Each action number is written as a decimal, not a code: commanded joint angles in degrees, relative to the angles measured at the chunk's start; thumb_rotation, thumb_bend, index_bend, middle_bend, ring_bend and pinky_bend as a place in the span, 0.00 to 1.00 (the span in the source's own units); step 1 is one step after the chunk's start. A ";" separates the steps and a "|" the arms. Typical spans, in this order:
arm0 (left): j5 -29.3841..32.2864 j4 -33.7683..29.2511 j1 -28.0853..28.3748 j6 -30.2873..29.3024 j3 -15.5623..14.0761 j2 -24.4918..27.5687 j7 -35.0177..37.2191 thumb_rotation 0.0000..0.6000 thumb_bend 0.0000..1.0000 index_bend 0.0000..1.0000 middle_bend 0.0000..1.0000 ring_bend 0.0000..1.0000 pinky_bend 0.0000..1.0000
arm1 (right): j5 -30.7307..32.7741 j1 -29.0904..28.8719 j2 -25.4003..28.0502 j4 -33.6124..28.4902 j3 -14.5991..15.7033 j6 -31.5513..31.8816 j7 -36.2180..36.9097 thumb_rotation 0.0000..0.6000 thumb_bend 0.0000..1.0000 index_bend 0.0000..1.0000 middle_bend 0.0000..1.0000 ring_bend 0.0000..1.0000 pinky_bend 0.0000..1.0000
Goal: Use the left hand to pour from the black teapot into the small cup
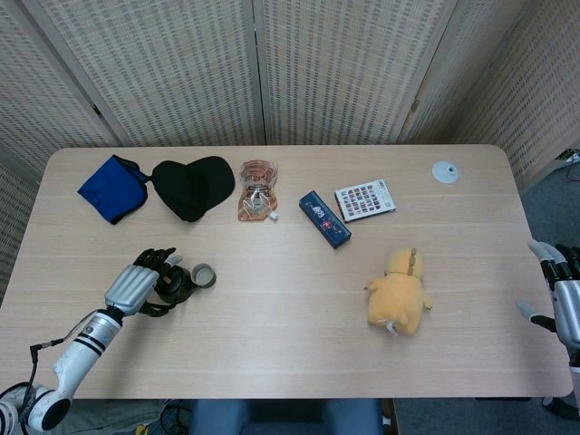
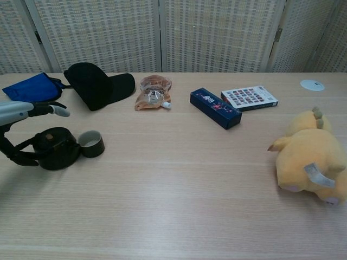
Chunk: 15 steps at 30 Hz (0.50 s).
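Observation:
The black teapot (image 1: 173, 285) (image 2: 54, 148) stands upright on the table. Its spout touches or nearly touches the small dark cup (image 1: 203, 275) (image 2: 91, 144) just to its right. My left hand (image 1: 137, 283) (image 2: 33, 111) is at the pot's left side. Its fingers are spread beyond the pot on its far left side, without touching the lid, and the dark thumb reaches in low by the handle. Nothing is lifted. My right hand (image 1: 559, 288) hangs off the table's right edge with its fingers apart and holds nothing.
A blue pouch (image 1: 112, 188), a black cap (image 1: 192, 186) and a snack bag (image 1: 257, 189) lie along the far left. A dark blue box (image 1: 324, 218), a patterned card box (image 1: 365, 198) and a white disc (image 1: 444, 171) lie further right. A yellow plush (image 1: 398, 292) sits front right.

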<state>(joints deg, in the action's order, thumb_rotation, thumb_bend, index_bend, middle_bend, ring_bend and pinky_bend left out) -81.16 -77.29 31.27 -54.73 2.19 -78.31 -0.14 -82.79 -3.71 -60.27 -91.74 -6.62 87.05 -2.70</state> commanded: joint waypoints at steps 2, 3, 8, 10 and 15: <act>1.40 2.26 0.46 0.68 0.78 -0.98 0.54 1.00 0.15 0.00 0.00 0.00 0.00 | 0.03 0.14 0.05 -0.10 0.00 0.18 -0.02 1.00 0.02 0.16 0.19 0.12 0.14; 1.64 2.69 0.55 0.78 0.92 -1.15 0.59 1.00 0.15 0.00 0.00 0.00 0.00 | 0.02 0.18 0.05 -0.12 0.02 0.23 -0.02 1.00 0.02 0.16 0.19 0.12 0.14; 2.43 4.30 0.77 0.62 1.52 -1.70 0.61 1.00 0.15 0.00 0.00 0.00 0.00 | 0.09 0.33 0.07 -0.21 0.04 0.34 -0.10 1.00 0.02 0.16 0.19 0.12 0.14; 2.30 4.24 0.64 0.14 1.46 -1.52 0.36 1.00 0.15 0.00 0.00 0.00 0.00 | 0.07 0.35 0.05 -0.23 0.05 0.37 -0.15 1.00 0.02 0.16 0.19 0.12 0.14; 0.45 2.10 -0.38 -2.77 0.56 -0.03 -1.15 1.00 0.15 0.02 0.00 0.03 0.00 | -0.08 0.20 -0.02 -0.25 0.06 0.17 -0.29 1.00 0.02 0.16 0.19 0.12 0.14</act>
<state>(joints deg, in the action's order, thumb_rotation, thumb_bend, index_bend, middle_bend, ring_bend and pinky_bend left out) -79.92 -74.39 31.34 -56.45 3.14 -78.92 -0.71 -82.88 -3.52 -60.28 -91.99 -6.56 87.21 -2.99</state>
